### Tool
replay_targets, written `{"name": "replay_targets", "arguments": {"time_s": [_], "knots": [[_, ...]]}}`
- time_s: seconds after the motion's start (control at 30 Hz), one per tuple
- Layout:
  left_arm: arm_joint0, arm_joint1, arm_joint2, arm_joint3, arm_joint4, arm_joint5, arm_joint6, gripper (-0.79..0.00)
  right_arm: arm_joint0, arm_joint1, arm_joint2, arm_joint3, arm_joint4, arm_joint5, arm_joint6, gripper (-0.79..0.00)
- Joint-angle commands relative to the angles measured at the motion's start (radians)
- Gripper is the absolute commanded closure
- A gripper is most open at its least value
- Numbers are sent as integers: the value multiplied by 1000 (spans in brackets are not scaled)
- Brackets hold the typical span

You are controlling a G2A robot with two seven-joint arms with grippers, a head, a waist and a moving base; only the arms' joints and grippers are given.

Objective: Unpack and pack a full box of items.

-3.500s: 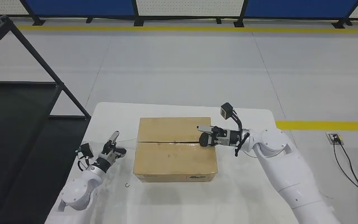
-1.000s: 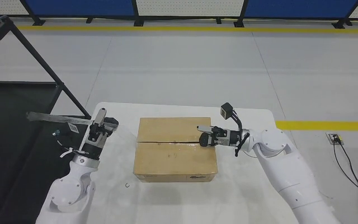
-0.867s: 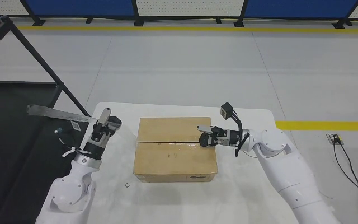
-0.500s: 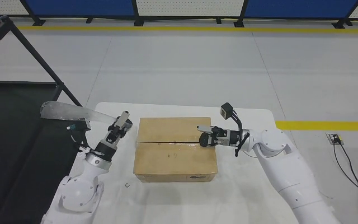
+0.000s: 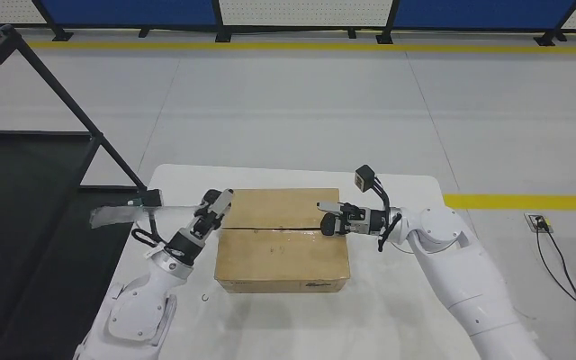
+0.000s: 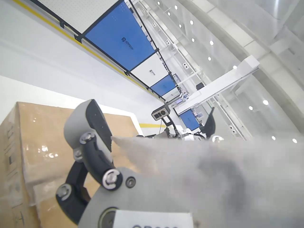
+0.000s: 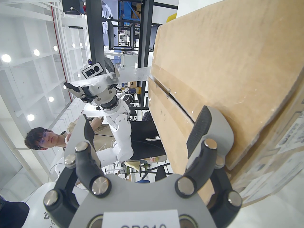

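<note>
Cardboard box (image 5: 281,243) sits shut on the white table (image 5: 378,306); I judge the flaps should be lifted evenly from the middle seam (image 5: 270,229). The right gripper (image 5: 326,220) is spread wide, one finger resting on the lid. The left gripper (image 5: 217,203), at the opposite edge, also looks open, with clear tape (image 5: 115,215) clinging to one finger.

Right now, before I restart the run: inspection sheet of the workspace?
Surface: white table, box at its middle.
Job's things: cardboard box, flaps shut, centre seam showing; clear tape strip hanging by the left arm.
Clutter: small hook-shaped bit by the box's near left corner.
Hands: left hand at the box's far left corner; right hand open, at the seam's right end.
Cables: cord and socket on the floor, right.
Surroundings: black rack left; blue panels behind.
</note>
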Motion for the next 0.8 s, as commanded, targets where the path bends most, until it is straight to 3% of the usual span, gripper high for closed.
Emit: {"name": "replay_targets", "arguments": {"time_s": [0.0, 0.77], "knots": [[-3, -1, 7, -9, 8, 14, -4, -785, 0, 0, 0, 0, 0, 0, 0, -785], [-95, 0, 98, -18, 144, 110, -159, -785, 0, 0, 0, 0, 0, 0, 0, -785]]}}
